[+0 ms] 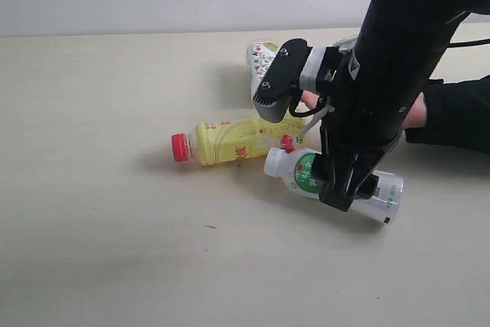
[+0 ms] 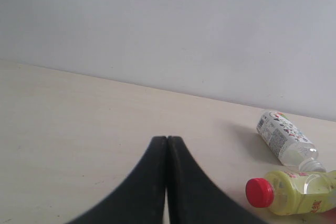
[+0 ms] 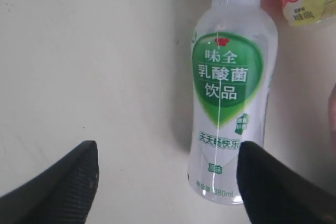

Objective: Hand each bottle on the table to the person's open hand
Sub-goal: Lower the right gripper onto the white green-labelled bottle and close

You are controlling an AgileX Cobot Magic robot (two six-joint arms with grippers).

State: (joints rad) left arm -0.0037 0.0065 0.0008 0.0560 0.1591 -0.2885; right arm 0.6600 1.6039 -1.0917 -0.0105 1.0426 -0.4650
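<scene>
The white bottle lies on its side on the table, nearest the exterior camera of all the things. Its green label faces up and its cap points toward the yellow bottle. The right gripper hangs over the white bottle with its jaws spread wide and nothing held. One finger stands clear of the bottle over bare table. The other overlaps the bottle's base end, and whether it touches there is hard to tell from the wrist view. The black right arm rises from above the white bottle and hides much of what is behind it.

Just beside the white bottle's cap lies the yellow bottle, also on its side, its red cap at the end away from the white bottle. Behind the white bottle, past the arm, a hand in a black sleeve rests low at the table, with only parts of it showing on either side of the arm. Farther back from the white bottle, beyond the yellow one, the patterned bottle lies on its side.

The left gripper is well apart from the white bottle, over bare table out past the yellow bottle's cap end. Its jaws are pressed together and empty.
</scene>
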